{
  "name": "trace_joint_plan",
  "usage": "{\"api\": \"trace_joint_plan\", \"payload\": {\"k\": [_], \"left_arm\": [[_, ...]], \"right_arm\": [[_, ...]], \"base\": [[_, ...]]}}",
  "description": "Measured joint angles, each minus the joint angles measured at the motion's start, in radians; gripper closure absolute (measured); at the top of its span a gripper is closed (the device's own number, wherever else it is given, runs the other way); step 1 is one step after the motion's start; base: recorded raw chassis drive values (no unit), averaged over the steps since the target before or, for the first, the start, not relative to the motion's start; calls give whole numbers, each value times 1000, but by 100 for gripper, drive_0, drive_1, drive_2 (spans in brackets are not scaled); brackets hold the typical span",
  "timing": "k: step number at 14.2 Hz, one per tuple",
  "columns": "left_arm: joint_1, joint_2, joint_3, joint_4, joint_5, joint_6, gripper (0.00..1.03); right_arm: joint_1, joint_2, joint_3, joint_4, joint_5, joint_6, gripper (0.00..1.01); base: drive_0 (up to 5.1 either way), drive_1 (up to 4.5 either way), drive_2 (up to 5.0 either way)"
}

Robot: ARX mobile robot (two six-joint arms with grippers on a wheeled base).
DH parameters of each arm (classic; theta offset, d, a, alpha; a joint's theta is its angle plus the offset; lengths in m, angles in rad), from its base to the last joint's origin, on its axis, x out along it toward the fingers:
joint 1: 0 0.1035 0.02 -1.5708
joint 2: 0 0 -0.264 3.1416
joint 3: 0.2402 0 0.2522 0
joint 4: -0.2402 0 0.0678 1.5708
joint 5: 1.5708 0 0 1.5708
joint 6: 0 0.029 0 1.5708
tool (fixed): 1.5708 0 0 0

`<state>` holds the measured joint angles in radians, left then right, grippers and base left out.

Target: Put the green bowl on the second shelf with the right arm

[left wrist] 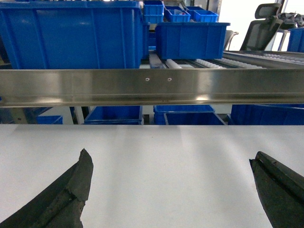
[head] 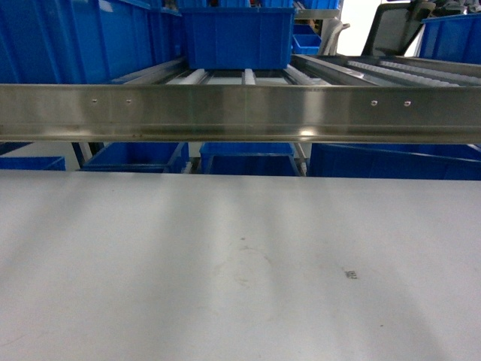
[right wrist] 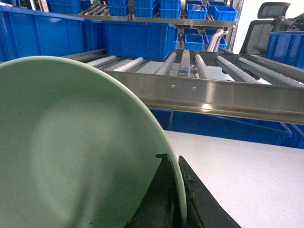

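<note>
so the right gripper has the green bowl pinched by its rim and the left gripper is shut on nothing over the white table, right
Not quite. The left gripper is open, not shut: the left wrist view shows its two black fingers spread wide apart over the bare white table. The rest holds: the right wrist view shows the right gripper pinching the rim of the green bowl.

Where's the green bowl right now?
Only the right wrist view shows the green bowl: its rim is pinched in the right gripper, short of the second shelf.

Matte smooth green bowl (right wrist: 71, 152); shiny brushed-steel second shelf (head: 240, 113); glossy plastic crates (head: 237, 36).
</note>
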<state>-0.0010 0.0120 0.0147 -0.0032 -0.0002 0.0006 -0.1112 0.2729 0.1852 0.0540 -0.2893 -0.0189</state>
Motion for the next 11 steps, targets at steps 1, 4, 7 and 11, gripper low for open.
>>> {"api": "trace_joint_plan", "payload": {"k": [1, 4, 7, 11], "left_arm": [[0, 0, 0, -2, 0, 0, 5], [0, 0, 0, -2, 0, 0, 5], [0, 0, 0, -2, 0, 0, 5], [0, 0, 0, -2, 0, 0, 5]], "right_arm": [[0, 0, 0, 0, 0, 0, 99], [0, 0, 0, -1, 0, 0, 99], [0, 0, 0, 0, -1, 0, 99], [0, 0, 0, 0, -2, 0, 99]], "base": [[-478, 109, 361], [-481, 109, 357], [-478, 123, 358], [-485, 136, 345]]}}
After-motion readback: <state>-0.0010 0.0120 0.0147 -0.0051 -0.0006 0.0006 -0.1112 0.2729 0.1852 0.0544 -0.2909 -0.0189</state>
